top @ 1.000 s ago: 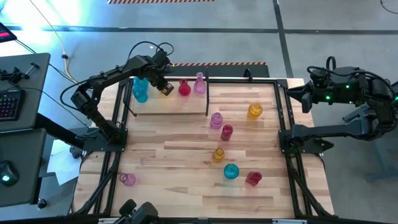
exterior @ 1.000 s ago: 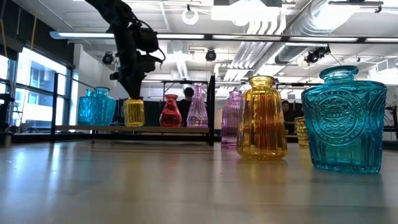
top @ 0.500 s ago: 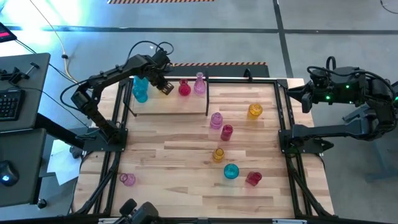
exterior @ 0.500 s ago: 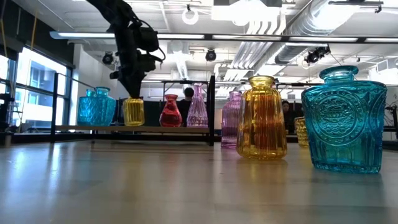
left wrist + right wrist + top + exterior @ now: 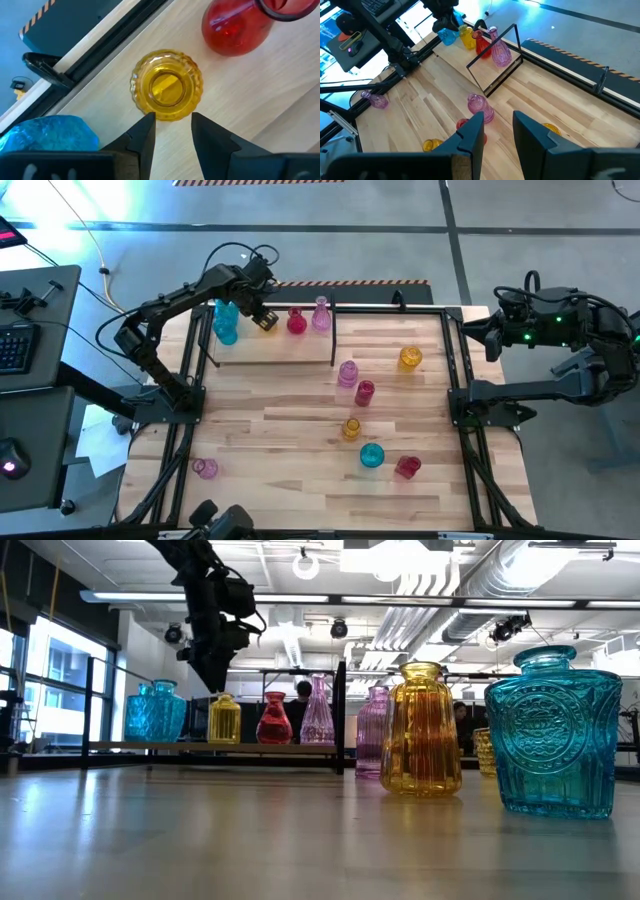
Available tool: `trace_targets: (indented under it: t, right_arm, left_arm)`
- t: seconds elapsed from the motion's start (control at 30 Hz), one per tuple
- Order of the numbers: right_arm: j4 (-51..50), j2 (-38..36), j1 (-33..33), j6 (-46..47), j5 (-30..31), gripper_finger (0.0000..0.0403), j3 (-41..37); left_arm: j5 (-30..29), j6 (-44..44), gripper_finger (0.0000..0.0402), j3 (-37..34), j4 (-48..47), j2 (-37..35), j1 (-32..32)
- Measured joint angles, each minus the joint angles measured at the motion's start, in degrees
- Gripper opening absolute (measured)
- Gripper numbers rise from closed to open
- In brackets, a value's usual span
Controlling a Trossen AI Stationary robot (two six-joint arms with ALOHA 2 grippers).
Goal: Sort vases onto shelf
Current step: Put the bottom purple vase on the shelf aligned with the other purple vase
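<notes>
Left gripper [image 5: 214, 680]: poised just above a small yellow vase [image 5: 224, 720] on the shelf [image 5: 275, 350]; in the left wrist view its fingers [image 5: 142, 137] stand parted either side of the vase's near edge, clear of the glass, holding nothing.

Yellow vase: upright on the shelf's wooden plank, between a cyan vase [image 5: 155, 711] and a red vase [image 5: 274, 719]; the wrist camera looks straight down its open mouth.

Shelf row: seen low across the table, cyan, yellow, red, then a tall pink vase [image 5: 317, 711] near the rack's black end post.

Shelf: at the far left part of the table [image 5: 300, 480], a black rod frame over a light plank.

Loose vases: from above, a pink one [image 5: 347, 372] and a red one [image 5: 364, 392] stand near mid-table, an amber one [image 5: 410, 357] farther right, a small yellow one [image 5: 351, 427] below them, then a cyan one [image 5: 371, 455] beside a red one [image 5: 407, 467]; one pink vase [image 5: 205, 469] sits alone at the near left.

Right gripper [image 5: 496, 131]: held off the table's right side, well apart from every vase; its fingers show a gap with nothing between them.

Background: a person [image 5: 302, 692] visible in the room behind the shelf.
</notes>
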Motion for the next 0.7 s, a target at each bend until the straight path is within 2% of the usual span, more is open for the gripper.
trace_targets:
  t: [0.23,0.37,0.57,0.7]
  right_arm:
    - [0.02,0.00,-0.01,-0.13,0.00,0.0087,0.00]
    - [0.02,0.00,-0.01,-0.07,0.00,0.0087,0.00]
    - [0.60,0.22,-0.02,-0.21,1.93,0.0087,0.01]
    - [0.85,0.63,-0.02,-1.95,3.20,0.0087,-0.71]
  left_arm:
    - [-1.46,0.15,0.0120,0.31,-0.42,0.00,-0.04]
    - [-1.61,0.98,0.0120,2.91,-0.69,-0.26,-0.43]
    - [-0.24,0.54,0.0120,11.18,-0.74,-2.67,-2.26]
    - [1.27,-0.54,0.0120,17.38,-0.50,-5.28,-5.96]
